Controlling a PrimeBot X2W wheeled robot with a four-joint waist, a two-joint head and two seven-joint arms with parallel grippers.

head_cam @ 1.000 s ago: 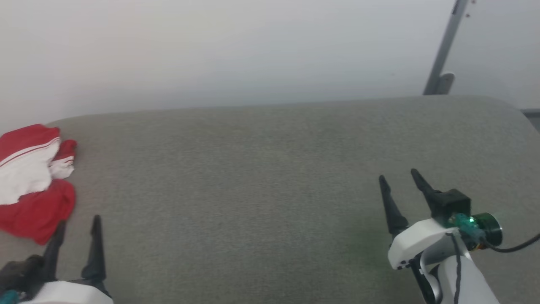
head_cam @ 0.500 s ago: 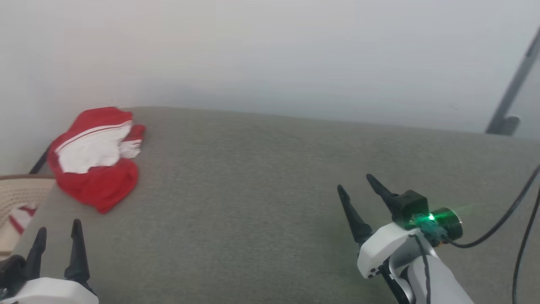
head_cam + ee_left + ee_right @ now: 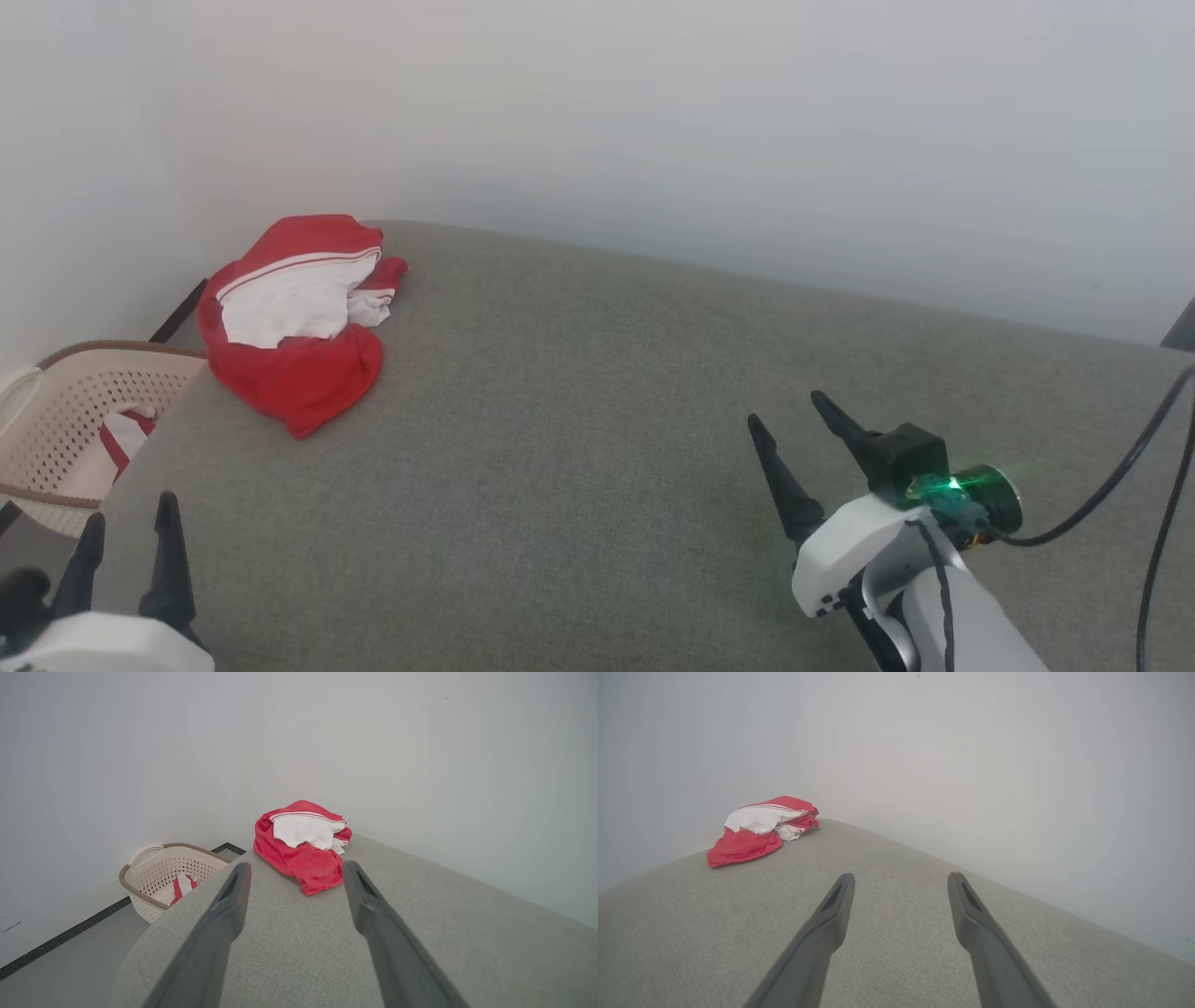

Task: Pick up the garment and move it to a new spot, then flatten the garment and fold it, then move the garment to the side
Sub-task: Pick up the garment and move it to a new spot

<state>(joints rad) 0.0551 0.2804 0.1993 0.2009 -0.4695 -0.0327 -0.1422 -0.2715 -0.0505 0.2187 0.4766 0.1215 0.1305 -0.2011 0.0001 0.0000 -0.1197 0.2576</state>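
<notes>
Both hands, left hand (image 3: 131, 511) and right hand (image 3: 784, 409), hover over the near edge with tapered dark fingers spread wide, empty. Beneath them a grey, coarse-woven upholstered pad (image 3: 560, 420) with rounded edges. The T-shirt (image 3: 294, 373) lies crumpled, red and white, at its far left corner. Beyond that corner, a perforated cream laundry basket (image 3: 121, 352) stands by the plain pale wall (image 3: 653, 112).

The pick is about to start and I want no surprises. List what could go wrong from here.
1. The garment lies crumpled at the grey cushion's far left corner, close to the edge. A clumsy nudge from the open left hand could push it off, perhaps into the basket beside it.
2. It is bunched, so a pinch may catch only one layer and lift it twisted.
3. The basket holds another red-and-white cloth that could be mistaken for it.
</notes>
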